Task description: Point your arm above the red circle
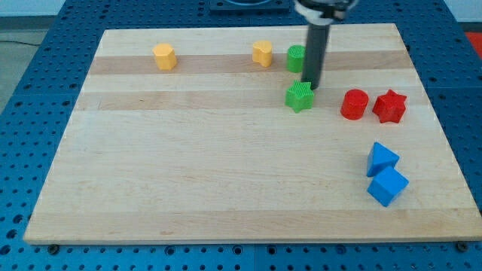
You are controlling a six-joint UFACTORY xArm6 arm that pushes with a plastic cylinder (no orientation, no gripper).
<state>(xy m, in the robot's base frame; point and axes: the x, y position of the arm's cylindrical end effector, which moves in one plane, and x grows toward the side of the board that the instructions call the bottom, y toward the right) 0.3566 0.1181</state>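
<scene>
Blocks: two yellow, two blue, red circle, red star, green cylinder, green star beside my tip; jaws unseen.

On my monitor, two yellow blocks, a hexagon and a heart shape, sit along the wooden board's top. Two green blocks, a cylinder and a star, stand mid-right; a red star (far right) sits above two touching blue blocks.
</scene>
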